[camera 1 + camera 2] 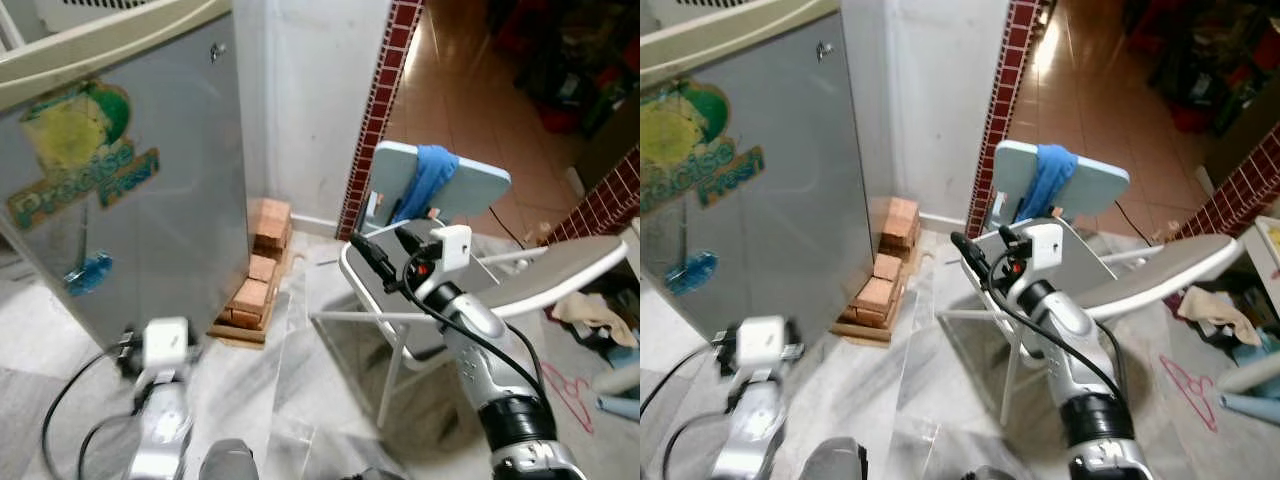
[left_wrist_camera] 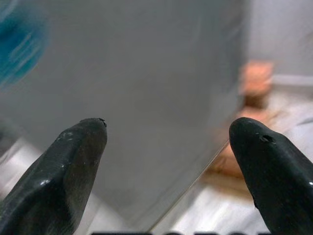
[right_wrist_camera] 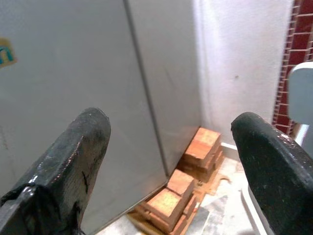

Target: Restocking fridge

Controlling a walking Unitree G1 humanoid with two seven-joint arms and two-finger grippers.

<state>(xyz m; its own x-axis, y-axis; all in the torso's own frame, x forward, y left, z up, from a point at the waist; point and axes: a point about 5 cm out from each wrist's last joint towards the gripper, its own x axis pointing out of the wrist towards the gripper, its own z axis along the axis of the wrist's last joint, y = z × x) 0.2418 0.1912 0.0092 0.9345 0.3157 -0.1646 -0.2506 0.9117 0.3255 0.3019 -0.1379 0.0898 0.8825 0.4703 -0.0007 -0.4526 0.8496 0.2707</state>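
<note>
Fridge [image 1: 150, 190]: one, door shut, far left, upright. Left gripper [image 2: 166, 147]: fingers apart, empty, low, facing fridge front; you have this arm nearer. Right gripper [image 1: 372, 258]: fingers apart, empty, raised mid-scene, aimed left toward fridge corner and bricks [image 1: 255, 285]. Chair [image 1: 440, 185]: one, below right gripper, blue cloth [image 1: 425, 175] over back. Stock to load: none seen. Judged next: open door; handle not visible.
</note>
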